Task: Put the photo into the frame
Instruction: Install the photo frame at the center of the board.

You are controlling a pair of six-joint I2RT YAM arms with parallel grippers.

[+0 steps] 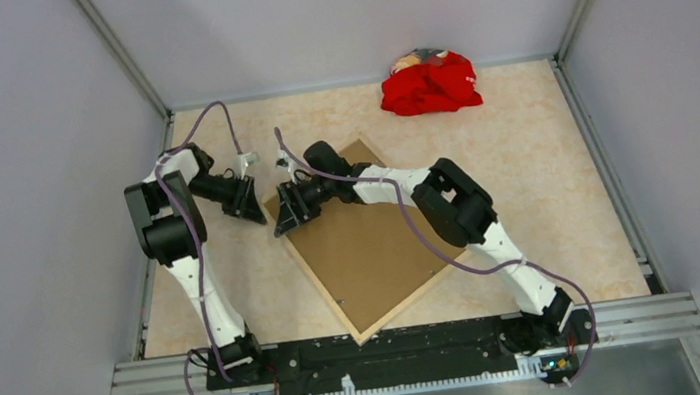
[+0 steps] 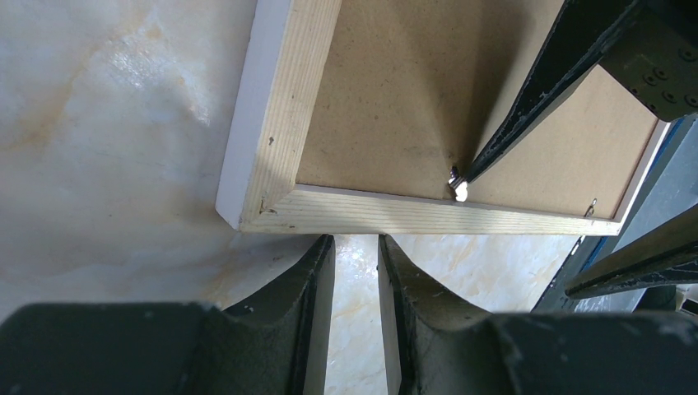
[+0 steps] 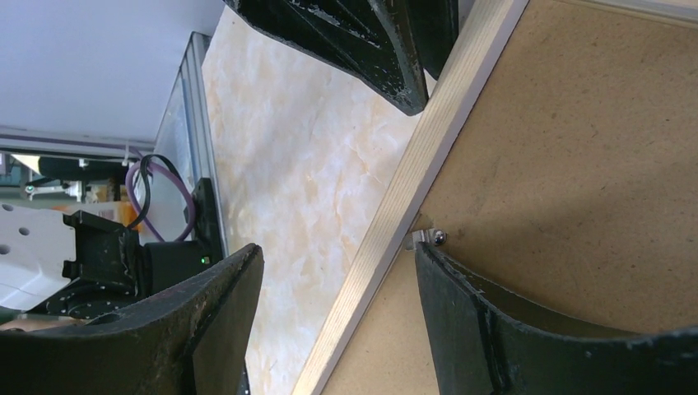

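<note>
The tab (image 3: 428, 238) on the frame (image 2: 280, 123) is touched by the partly open right gripper (image 3: 337, 251), so a careful turn seems needed next, while the left gripper (image 2: 355, 243) is held narrow and empty beside the frame.

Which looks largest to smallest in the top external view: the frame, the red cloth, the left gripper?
1. frame, by far the largest.
2. red cloth.
3. left gripper, the smallest, even though it may be somewhat nearer the camera than the other two.
</note>
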